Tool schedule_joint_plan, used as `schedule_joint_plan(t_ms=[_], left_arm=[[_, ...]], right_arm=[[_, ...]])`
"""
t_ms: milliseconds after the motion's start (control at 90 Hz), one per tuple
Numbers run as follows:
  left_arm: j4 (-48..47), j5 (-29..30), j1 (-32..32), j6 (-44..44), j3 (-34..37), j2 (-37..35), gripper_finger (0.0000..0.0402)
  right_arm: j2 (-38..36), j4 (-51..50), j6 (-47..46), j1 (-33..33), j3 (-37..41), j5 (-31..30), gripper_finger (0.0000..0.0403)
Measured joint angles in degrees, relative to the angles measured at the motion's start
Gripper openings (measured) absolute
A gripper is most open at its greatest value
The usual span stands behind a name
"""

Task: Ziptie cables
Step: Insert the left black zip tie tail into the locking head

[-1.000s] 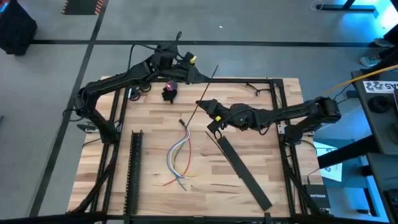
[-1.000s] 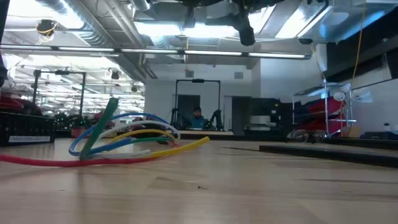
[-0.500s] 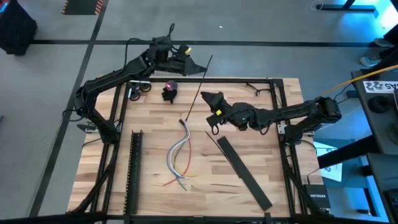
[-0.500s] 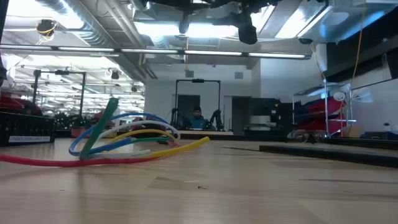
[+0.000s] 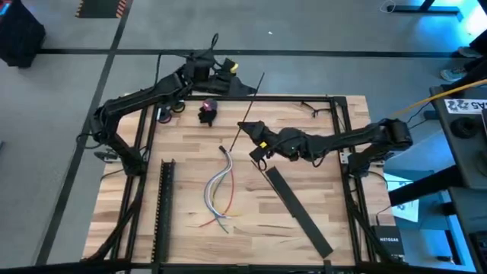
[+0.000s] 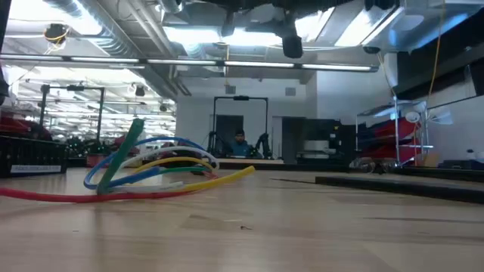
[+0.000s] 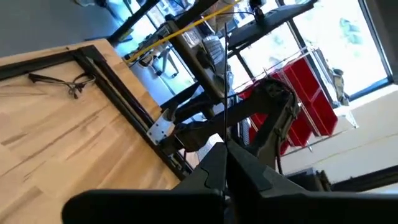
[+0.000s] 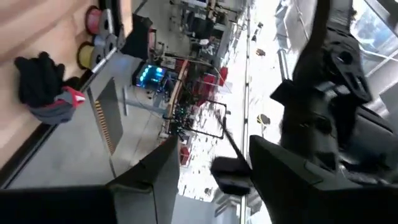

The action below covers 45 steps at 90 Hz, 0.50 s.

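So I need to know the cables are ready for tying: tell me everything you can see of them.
The cables are a small loose bundle of thin curved wires lying flat on the wooden table, near its middle. The high view shows pale grey, white, reddish and yellowish strands, gathered at the far end and fanning apart towards the near edge. The low view shows blue, green, yellow and red strands arching up slightly. No tool touches them, and no tie shows around them.

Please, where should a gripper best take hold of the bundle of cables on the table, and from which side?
Probably from above, near the end toward the table's far edge, where the cables run close together; toward the near end they fan apart. They lie flat on the bare wooden table, so fingers could straddle them crosswise.
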State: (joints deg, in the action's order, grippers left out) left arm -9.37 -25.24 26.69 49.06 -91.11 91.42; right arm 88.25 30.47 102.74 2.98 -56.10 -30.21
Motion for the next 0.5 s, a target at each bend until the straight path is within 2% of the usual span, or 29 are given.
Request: schedule_joint_plan(t_ms=[122,256,389,500], left_arm=[[-0.04,0.31,-0.28,-1.13,0.0,0.06,0.0],[0.08,0.49,-0.01,-1.48,0.0,0.06,0.0],[2.47,0.56,-0.01,-1.56,0.0,0.08,0.0],[2.96,0.52,0.12,-3.46,0.0,0.08,0.0]], right_arm=[[0.59,1.98,-1.18,0.04,0.0,0.28,0.0178],[0.59,2.02,-6.63,0.48,0.0,0.35,0.0138],[0.59,0.78,-16.2,0.48,0.0,4.27,0.0086],[0.61,1.61,-29.07,0.76,0.0,6.48,0.0042]])
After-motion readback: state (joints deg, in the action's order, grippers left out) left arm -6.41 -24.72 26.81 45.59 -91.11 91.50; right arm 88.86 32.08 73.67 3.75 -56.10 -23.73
